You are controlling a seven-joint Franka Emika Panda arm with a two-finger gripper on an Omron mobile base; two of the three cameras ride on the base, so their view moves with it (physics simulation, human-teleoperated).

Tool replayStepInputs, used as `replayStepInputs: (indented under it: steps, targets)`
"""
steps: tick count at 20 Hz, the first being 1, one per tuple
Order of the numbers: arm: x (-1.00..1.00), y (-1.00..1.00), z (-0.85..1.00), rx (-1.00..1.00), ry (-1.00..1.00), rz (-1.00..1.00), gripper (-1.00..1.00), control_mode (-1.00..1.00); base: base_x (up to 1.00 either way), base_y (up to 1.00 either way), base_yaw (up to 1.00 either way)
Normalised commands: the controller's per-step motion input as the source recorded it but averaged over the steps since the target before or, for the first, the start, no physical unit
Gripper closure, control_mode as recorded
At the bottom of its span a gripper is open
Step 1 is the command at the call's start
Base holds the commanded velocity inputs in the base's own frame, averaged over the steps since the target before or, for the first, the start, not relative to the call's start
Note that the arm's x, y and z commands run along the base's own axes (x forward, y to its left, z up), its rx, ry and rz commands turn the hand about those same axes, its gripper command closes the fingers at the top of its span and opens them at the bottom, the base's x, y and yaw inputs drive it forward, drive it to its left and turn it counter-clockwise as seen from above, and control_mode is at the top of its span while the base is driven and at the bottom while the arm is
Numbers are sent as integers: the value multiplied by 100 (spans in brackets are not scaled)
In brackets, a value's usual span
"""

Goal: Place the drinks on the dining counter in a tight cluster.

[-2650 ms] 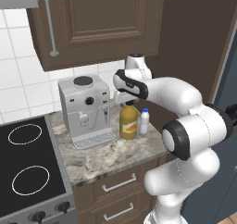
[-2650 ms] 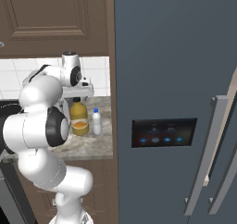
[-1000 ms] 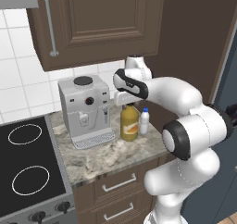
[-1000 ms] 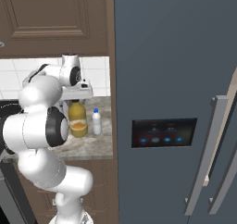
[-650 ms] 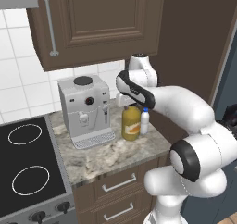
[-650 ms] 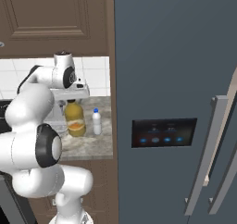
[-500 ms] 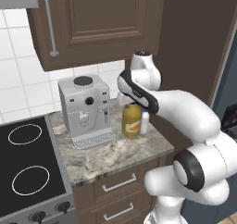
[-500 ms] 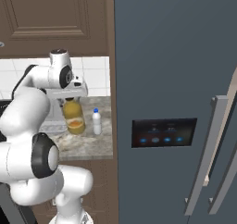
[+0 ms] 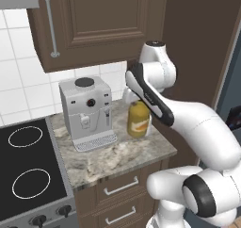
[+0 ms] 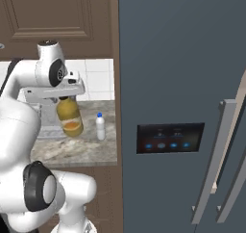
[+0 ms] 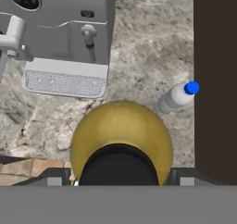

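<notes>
One coffee machine [image 9: 87,111] stands left of the gripper [image 10: 67,98], a small bottle [image 10: 100,126] right; the gripper clasps the upright orange bottle [image 10: 69,117] at its cap

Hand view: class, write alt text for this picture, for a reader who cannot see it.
Seen from directly above, a big orange-yellow bottle with a black cap is held right under the camera above a marbled countertop. A small white bottle with a blue cap stands to its right, and a silver coffee machine is at upper left.
</notes>
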Motion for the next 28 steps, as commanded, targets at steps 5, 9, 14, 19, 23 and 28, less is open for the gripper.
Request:
replayStepInputs:
  steps: [5,9,14,19,23,28]
  targets:
    - [-65,-5,56,0,11,0,100,-100,0,0,0]
    - [-67,-11,52,0,6,0,100,-100,0,0,0]
    - [-56,-16,23,0,0,0,100,-100,0,0,0]
    - [-5,-1,1,0,0,0,100,-100,0,0,0]
    - [0,0,0,0,0,0,100,-100,0,0,0]
    - [-7,0,0,0,0,0,100,-100,0,0,0]
